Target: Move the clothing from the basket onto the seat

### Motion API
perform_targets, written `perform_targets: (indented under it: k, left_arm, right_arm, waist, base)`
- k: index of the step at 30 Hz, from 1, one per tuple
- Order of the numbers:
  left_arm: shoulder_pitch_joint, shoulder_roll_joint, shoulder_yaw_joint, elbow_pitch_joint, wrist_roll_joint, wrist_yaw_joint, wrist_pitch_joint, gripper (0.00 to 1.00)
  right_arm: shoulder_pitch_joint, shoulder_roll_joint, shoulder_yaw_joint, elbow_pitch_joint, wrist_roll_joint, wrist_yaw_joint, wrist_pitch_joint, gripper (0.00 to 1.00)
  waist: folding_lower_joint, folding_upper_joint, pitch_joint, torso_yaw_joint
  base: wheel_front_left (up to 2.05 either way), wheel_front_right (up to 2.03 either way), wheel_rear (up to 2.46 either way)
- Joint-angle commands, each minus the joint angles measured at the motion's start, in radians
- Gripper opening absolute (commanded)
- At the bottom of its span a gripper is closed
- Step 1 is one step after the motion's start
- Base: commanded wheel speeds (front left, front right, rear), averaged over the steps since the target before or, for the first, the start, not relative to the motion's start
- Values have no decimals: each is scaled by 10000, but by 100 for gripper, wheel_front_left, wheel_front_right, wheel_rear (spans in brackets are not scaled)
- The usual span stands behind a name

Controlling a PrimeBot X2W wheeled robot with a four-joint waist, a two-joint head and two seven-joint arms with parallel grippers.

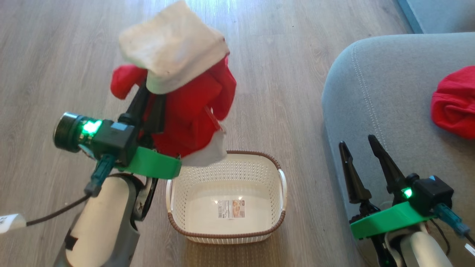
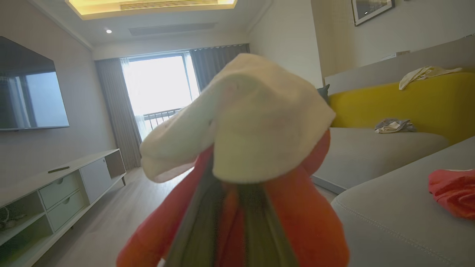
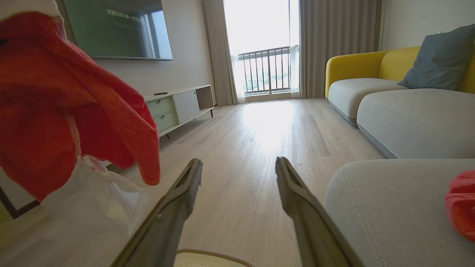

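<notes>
- Left gripper: fingers drawn close together, pinching the red garment. The cloth is up in the air, over the basket's far-left corner.
- Basket on the floor: nothing in it but the label sticker.
- Right gripper: fingers spread, holding nothing. It sits to the right of the basket, over the near edge of the seat.
- Second red garment: lies on the seat, well right of the basket.

Risks, as I judge them:
- The cloth looks draped over the fingertips more than clamped deep. A quick swing to the right could let it slide off onto the floor between basket and seat.
- A white flap hangs down at the basket's far-left rim. Moving sideways before lifting could snag that rim and drag or tip the light basket.
- The right gripper stands in the straight path from basket to seat, so trailing cloth could catch on its fingers.
- Cloth blocks the middle of the left wrist view, making the drop hard to judge from that arm.

Lie of the garment: bunched, long axis roughly vertical and leaning a little. A white panel caps the top, pointing up and away from the basket. The red body falls below it, and the white flap is the low end.
</notes>
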State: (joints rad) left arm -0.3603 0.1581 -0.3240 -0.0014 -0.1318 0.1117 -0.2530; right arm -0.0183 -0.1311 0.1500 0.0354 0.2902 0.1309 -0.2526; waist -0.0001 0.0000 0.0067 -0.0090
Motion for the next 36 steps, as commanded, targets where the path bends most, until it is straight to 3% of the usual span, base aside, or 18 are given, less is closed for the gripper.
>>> perform_targets:
  k: [1, 9, 15, 23, 36]
  left_arm:
    - [-414, 21, 475, -514, 97, -86, -87, 0]
    - [-333, -672, 450, -1532, 184, -922, -87, 0]
    - [137, -934, -27, -1562, 177, -1550, -87, 0]
    - [587, -1059, -638, -1644, 167, -1839, -87, 0]
    - [642, -1077, -938, -1742, 86, -1732, -87, 0]
  right_arm:
    - [-142, -51, 125, -394, 4, -2, -92, 100]
    - [-105, -73, 176, -431, -11, -2, -92, 100]
    - [-35, -90, 101, -410, -8, -2, -92, 100]
    - [26, -153, 81, -424, -17, -2, -92, 100]
    - [4, -211, 129, -487, -83, -2, -92, 100]
  waist:
    - [1, 0, 14, 36]
    - [1, 0, 7, 126]
    - [1, 0, -50, 135]
    - [1, 0, -50, 121]
    - [1, 0, -46, -110]
  base:
    - [0, 0, 0]
    - [0, 0, 0]
    - [0, 0, 0]
    - [0, 0, 0]
    - [0, 0, 0]
